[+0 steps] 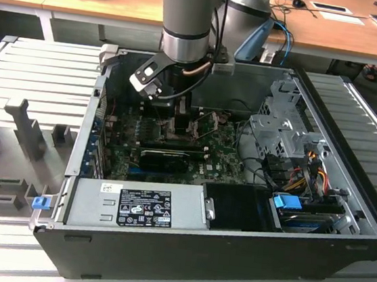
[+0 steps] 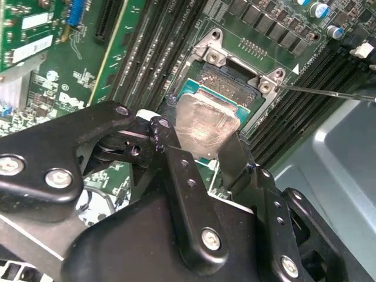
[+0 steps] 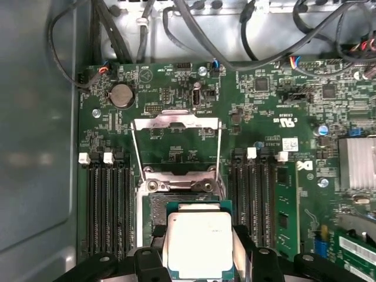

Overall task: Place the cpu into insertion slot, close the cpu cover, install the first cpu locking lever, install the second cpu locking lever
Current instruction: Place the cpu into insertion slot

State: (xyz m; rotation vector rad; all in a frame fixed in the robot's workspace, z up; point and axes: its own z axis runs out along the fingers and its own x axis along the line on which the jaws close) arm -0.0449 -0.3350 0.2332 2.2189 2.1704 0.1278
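Black gripper (image 2: 197, 136) fingers (image 2: 232, 154) pinch the cpu (image 3: 200, 244) by two opposite edges, grey face up, directly over the insertion slot (image 3: 155, 208). Seated or just above: cannot tell. cpu cover (image 3: 176, 124) stands swung open beyond the slot. Green motherboard (image 3: 282, 194), inside computer case (image 1: 230, 255).

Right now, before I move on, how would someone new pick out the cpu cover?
In the first wrist view, find the green board and the gap between its two banks of black memory slots. The cover is the thin silver frame swung open off the socket. Unlike the solid pale cpu, it has a big window showing board through it.
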